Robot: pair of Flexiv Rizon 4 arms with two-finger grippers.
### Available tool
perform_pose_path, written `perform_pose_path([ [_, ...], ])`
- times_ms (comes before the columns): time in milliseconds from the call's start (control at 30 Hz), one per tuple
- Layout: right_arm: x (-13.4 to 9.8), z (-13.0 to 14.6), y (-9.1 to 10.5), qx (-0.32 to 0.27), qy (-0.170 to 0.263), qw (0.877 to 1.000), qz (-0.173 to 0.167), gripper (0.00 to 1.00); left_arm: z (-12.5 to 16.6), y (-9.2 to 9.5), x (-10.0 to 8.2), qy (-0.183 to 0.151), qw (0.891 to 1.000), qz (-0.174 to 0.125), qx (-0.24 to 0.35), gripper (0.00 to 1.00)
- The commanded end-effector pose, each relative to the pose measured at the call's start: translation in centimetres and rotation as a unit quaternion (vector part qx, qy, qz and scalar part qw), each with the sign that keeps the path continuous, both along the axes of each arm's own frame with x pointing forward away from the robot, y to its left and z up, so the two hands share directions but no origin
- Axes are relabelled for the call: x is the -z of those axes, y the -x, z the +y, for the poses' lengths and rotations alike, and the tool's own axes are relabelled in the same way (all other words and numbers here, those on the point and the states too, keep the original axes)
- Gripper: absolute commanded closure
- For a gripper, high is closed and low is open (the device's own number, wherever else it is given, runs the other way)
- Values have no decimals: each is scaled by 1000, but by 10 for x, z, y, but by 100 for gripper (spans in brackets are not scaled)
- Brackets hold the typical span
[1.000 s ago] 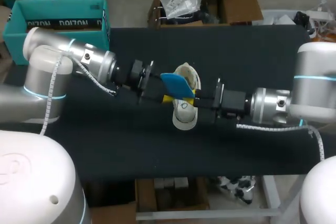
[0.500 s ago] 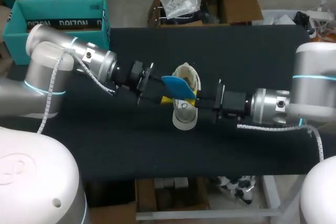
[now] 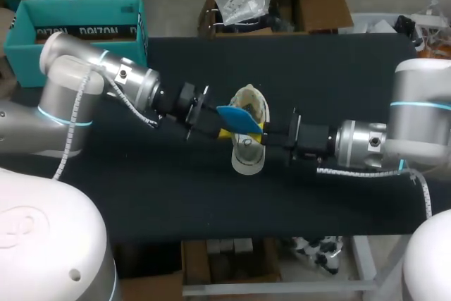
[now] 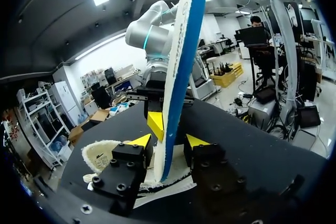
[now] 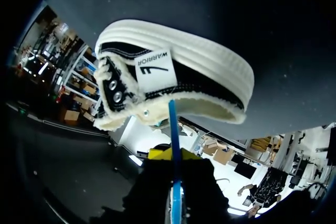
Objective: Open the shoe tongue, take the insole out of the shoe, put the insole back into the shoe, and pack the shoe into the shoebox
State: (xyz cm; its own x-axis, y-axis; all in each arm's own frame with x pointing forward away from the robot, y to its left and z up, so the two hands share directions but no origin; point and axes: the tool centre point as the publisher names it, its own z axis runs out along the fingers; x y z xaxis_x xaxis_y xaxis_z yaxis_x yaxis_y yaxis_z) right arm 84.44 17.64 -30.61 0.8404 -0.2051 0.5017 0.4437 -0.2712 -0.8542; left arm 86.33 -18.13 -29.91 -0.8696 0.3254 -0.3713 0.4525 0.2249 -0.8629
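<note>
Closes in on the thin blue-and-white foam insole (image 3: 238, 118) with the left gripper (image 4: 167, 141), one yellow-tipped finger on each side, not yet clamping it, near one end. Pinches the insole with the right gripper (image 5: 173, 156), closed so tightly that only the insole's blue edge shows between its fingers. Holds the insole on edge in the air, with the right gripper alone, just above the opening of the black low-top shoe with a white rubber sole and cream fleece lining (image 3: 246, 156), and not inside it. Has the shoe resting sole-down near the middle of the black table (image 3: 338, 75), toe toward the far edge, between the two arms. Shows, in the right wrist view, the shoe's white side label (image 5: 152, 69) and metal eyelets just ahead of the insole's edge. Has the open teal cardboard shoebox (image 3: 77, 29) at the table's far left corner, well apart from the shoe.
</note>
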Motion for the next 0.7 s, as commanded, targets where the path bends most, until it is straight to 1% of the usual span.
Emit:
perform_pose_path([
  [33,3,-2,0,2,-6,1000,-3,100,-5,-2,3,-3,1000,-1,-2,65],
  [67,4,-2,0,2,-6,1000,-3,100,-5,-2,4,-4,1000,-1,-2,69],
  [100,4,-2,0,2,-7,1000,-4,100,-6,-2,5,-5,1000,-1,-2,78],
  [133,4,-2,0,2,-7,1000,-5,100,-7,-2,5,-6,1000,-1,-2,91],
  [167,4,-3,0,2,-8,1000,-5,100,-8,-2,6,-7,1000,-2,-2,100],
  [300,4,-3,0,0,-9,1000,-6,100,-9,-4,8,-10,1000,-11,-4,100],
  [333,4,-2,0,0,-8,1000,-6,100,-9,-4,9,-10,1000,-17,-5,100],
  [367,4,-2,1,-1,-6,1000,-4,98,-9,-4,9,-9,1000,-21,-3,100],
  [400,4,0,2,-1,-6,1000,-4,62,-9,-4,10,-8,1000,-24,-2,100],
  [433,3,0,3,-1,-6,1000,-4,35,-9,-5,10,-8,1000,-29,-2,100],
  [467,2,1,5,1,-1,1000,-3,16,-9,-5,10,-8,999,-34,-1,100],
  [500,1,2,7,4,7,1000,2,10,-9,-5,10,-7,999,-39,0,100],
  [533,0,2,9,7,13,1000,6,8,-9,-6,9,-8,999,-47,2,100],
  [667,-7,4,18,22,34,999,16,11,-11,-7,5,-16,996,-81,20,100],
  [700,-8,4,20,27,38,999,18,9,-11,-7,4,-16,996,-88,28,100],
])
